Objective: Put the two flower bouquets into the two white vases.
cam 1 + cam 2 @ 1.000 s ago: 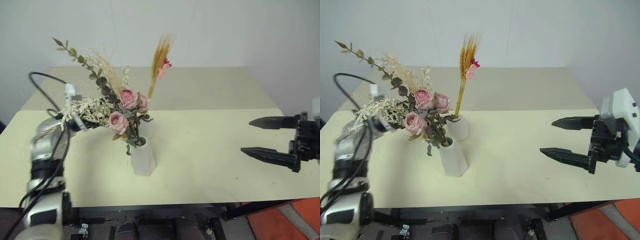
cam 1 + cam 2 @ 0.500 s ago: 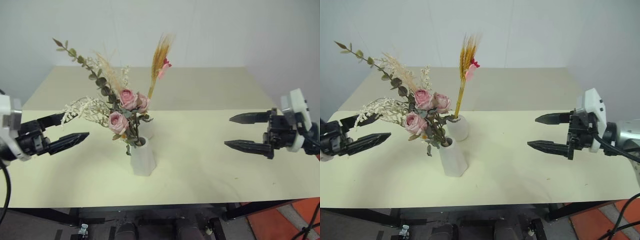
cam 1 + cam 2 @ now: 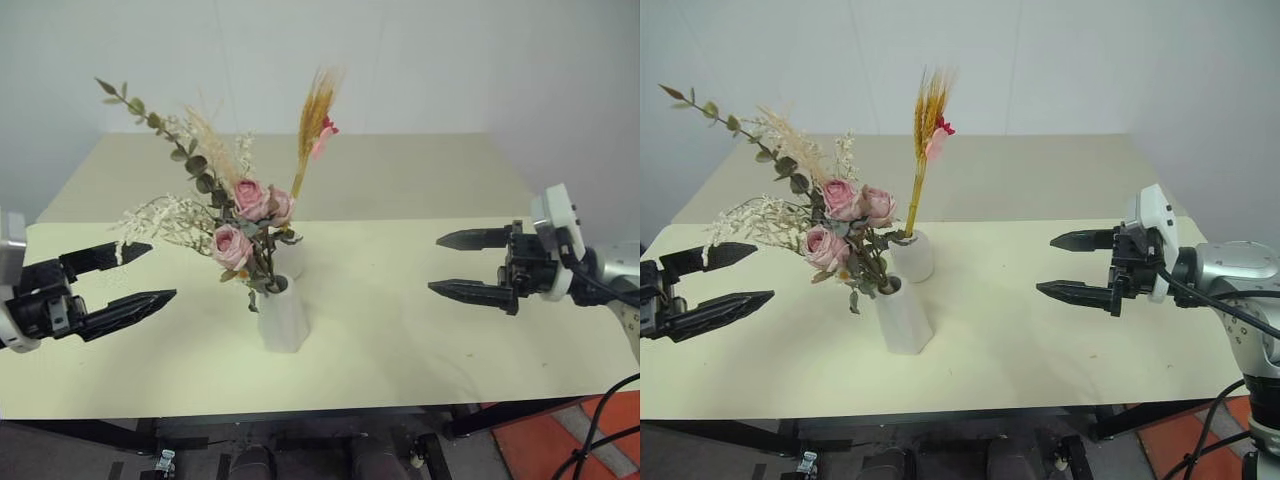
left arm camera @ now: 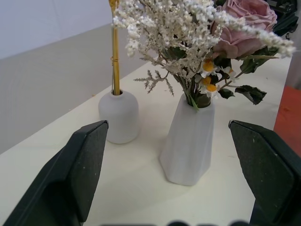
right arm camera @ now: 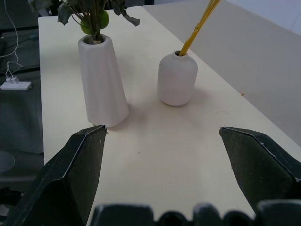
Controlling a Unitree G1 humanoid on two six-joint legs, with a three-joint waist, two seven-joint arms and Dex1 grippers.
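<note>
Pale cream rectangular table top (image 3: 420, 330), with a second beige table (image 3: 400, 175) butted behind it.

Bushy bouquet of pink roses, white dried sprigs and green leaves (image 3: 235, 225) sits with its stems in the taller tapered faceted white vase (image 3: 283, 320), near the front middle of the cream table. It leans toward the robot's left, with a long leafy sprig reaching up and out that way.

Slim golden wheat-like stalk bundle with small pink-red blooms (image 3: 316, 120) stands nearly upright in the shorter rounded egg-shaped white vase (image 3: 912, 257), just behind the faceted vase. The vases stand close together but apart; the right wrist view shows a bare strip of table between them.

Left gripper (image 3: 138, 275), two black fingers, is level above the table's left end, jaws spread wide, holding nothing. It points at the vases; white sprig tips hang just by its upper finger.

Right gripper (image 3: 450, 263), same build, hovers over the right half of the table, jaws wide, empty, well apart from both vases and aimed at them.
</note>
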